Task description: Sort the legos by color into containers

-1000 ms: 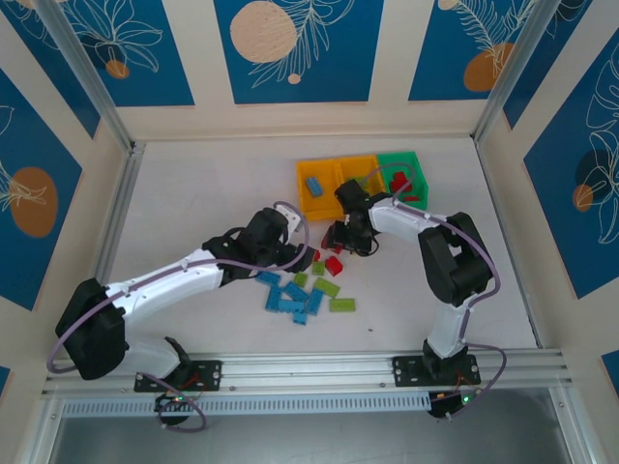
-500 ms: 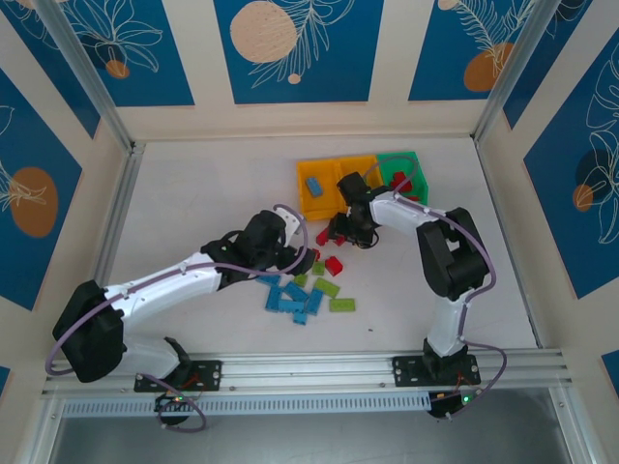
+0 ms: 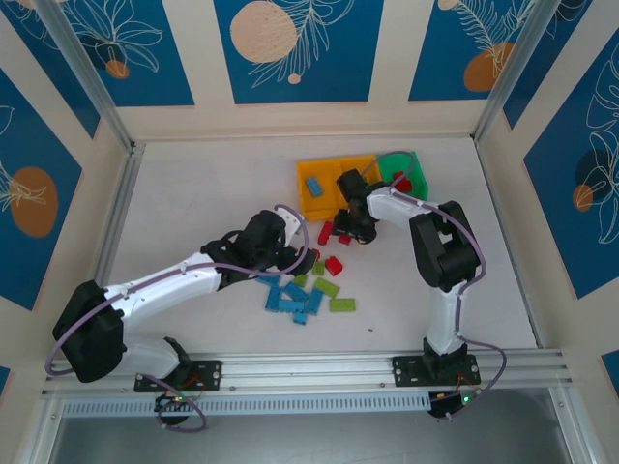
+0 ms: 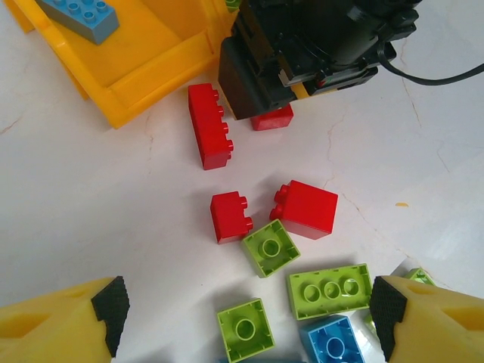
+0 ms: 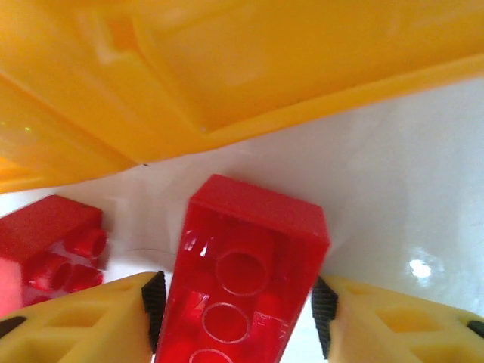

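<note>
The containers stand in a row on the table, at 12 o'clock from the loose legos. One lego lies in the leftmost container. Another brick lies at 6 o'clock of the row, just beside its wall, between the right gripper fingertips. The left gripper sits at 10 o'clock of the loose legos.

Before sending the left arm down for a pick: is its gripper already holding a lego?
No: the left gripper stands wide open above the loose legos, with nothing between its jaws.
</note>
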Robot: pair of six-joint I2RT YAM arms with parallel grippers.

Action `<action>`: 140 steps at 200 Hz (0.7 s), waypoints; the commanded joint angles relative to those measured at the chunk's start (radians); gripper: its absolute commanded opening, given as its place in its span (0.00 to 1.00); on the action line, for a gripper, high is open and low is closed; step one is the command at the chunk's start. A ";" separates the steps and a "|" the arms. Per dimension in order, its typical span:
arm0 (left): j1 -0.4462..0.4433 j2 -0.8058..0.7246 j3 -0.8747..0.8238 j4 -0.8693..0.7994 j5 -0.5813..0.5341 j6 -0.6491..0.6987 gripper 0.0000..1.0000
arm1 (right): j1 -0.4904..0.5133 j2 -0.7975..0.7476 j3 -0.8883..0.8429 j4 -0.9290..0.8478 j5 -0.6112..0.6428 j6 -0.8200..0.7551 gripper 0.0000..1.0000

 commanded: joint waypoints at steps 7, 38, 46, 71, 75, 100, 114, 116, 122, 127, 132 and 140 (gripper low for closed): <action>-0.007 -0.025 0.008 0.015 0.020 0.022 0.85 | 0.003 -0.026 -0.053 -0.024 0.024 -0.015 0.48; -0.007 -0.026 0.009 0.020 0.032 0.023 0.85 | -0.002 -0.185 -0.172 -0.011 0.012 0.008 0.33; -0.007 -0.029 0.008 0.024 0.043 0.024 0.85 | -0.003 -0.250 -0.203 -0.004 0.020 0.010 0.31; -0.009 -0.051 -0.002 0.046 0.095 0.034 0.86 | -0.041 -0.457 -0.257 0.019 0.052 -0.001 0.28; -0.009 -0.053 -0.003 0.048 0.101 0.035 0.86 | -0.056 -0.482 -0.258 0.024 0.055 -0.006 0.28; -0.012 -0.074 -0.005 0.058 0.113 0.040 0.86 | -0.192 -0.535 -0.210 0.072 0.085 -0.053 0.28; -0.013 -0.086 -0.008 0.062 0.088 0.035 0.86 | -0.275 -0.465 -0.118 0.076 0.062 -0.085 0.27; -0.013 -0.088 -0.008 0.062 0.084 0.034 0.86 | -0.285 -0.445 -0.100 0.074 0.063 -0.090 0.27; -0.013 -0.093 -0.008 0.058 0.062 0.028 0.86 | -0.308 -0.389 -0.049 0.066 0.063 -0.104 0.27; -0.013 -0.099 -0.007 0.052 0.040 0.018 0.86 | -0.325 -0.339 -0.007 0.052 0.063 -0.117 0.27; -0.013 -0.106 -0.006 0.045 0.015 0.005 0.86 | -0.336 -0.288 0.050 0.035 0.062 -0.122 0.27; -0.013 -0.119 -0.003 0.022 -0.039 -0.029 0.85 | -0.357 -0.207 0.132 0.011 0.053 -0.128 0.27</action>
